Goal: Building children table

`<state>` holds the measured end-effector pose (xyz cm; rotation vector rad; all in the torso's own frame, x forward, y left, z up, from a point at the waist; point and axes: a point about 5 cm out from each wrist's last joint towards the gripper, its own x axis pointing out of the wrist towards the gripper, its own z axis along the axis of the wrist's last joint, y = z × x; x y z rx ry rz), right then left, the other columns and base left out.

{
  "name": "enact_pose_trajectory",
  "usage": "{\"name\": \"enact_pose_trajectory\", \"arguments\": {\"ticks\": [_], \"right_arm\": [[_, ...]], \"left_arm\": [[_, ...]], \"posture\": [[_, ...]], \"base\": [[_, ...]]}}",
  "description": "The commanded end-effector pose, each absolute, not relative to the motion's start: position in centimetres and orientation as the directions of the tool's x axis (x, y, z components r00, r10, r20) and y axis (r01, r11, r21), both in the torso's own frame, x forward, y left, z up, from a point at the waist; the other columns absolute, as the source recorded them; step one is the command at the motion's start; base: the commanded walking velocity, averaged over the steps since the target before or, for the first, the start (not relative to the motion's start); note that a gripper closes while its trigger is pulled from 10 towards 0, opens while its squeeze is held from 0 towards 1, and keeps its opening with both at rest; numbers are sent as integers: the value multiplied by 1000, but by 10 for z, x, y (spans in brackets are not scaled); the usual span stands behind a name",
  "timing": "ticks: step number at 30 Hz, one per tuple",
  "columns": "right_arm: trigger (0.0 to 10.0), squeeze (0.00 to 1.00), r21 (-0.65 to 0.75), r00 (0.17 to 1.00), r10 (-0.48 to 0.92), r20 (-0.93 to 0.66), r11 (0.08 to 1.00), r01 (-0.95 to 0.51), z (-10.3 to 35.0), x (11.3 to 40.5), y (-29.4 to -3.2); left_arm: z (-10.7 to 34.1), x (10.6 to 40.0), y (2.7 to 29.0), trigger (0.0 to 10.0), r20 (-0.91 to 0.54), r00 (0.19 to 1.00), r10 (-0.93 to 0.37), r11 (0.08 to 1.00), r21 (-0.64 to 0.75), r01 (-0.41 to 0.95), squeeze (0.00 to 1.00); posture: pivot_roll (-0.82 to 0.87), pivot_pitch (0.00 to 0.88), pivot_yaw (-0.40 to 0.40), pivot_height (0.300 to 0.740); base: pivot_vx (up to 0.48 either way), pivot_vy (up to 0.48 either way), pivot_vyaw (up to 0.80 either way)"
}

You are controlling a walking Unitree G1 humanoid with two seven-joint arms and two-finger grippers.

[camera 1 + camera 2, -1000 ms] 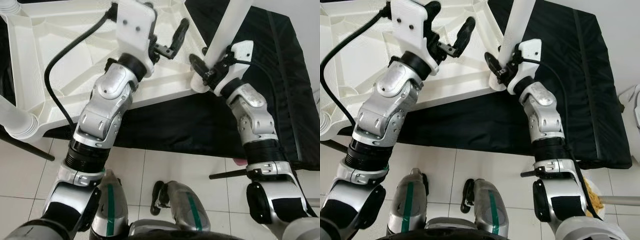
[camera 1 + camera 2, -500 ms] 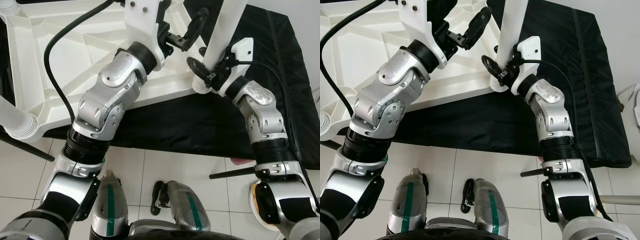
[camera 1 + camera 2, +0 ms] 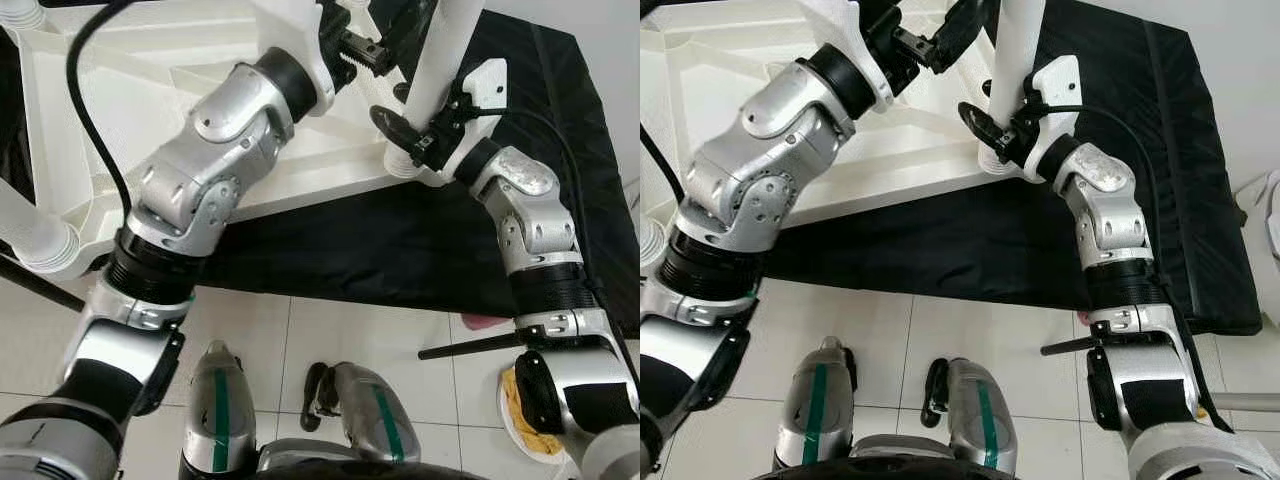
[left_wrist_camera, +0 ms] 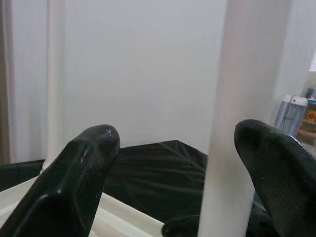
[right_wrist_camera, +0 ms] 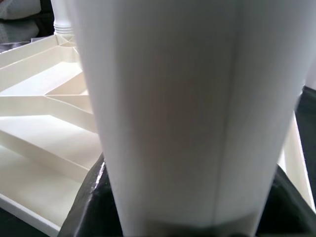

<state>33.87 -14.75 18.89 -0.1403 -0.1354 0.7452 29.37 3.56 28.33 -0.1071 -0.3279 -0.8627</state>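
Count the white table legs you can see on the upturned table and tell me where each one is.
3. One leg stands at the near right corner, held by the right gripper. Another is at the near left corner. A third is at the far left corner. A fourth may be out of frame.

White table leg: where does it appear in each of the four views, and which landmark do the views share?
Left eye view: table leg slants at upper right, held low by the right gripper.
Right eye view: upper middle.
Left wrist view: upright, right of centre, beyond the open left gripper.
Right wrist view: very near, across the middle.
Shared landmark: the white upturned tabletop.
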Motion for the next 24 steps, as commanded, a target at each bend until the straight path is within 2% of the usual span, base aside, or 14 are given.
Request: {"name": "enact_pose_trajectory", "arguments": {"ticks": [1, 14, 24], "right_arm": [[10000, 0, -171, 738, 671, 66, 737, -655, 192, 343, -155], [10000, 0, -170, 731, 681, 44, 726, -667, 191, 355, -148], [10000, 0, -244, 658, 753, 21, 642, -727, 186, 354, -134]], "left_arm": [[281, 264, 16, 10000, 225, 16, -974, 70, 235, 970, 0], [284, 264, 15, 10000, 215, -8, -977, 45, 243, 969, 0], [287, 268, 11, 10000, 228, 5, -974, 55, 213, 976, 0]], "posture": [[134, 0, -151, 740], [135, 0, -139, 740], [147, 0, -132, 740]], "base": [[0, 0, 0], [0, 0, 0], [0, 0, 0]]}}
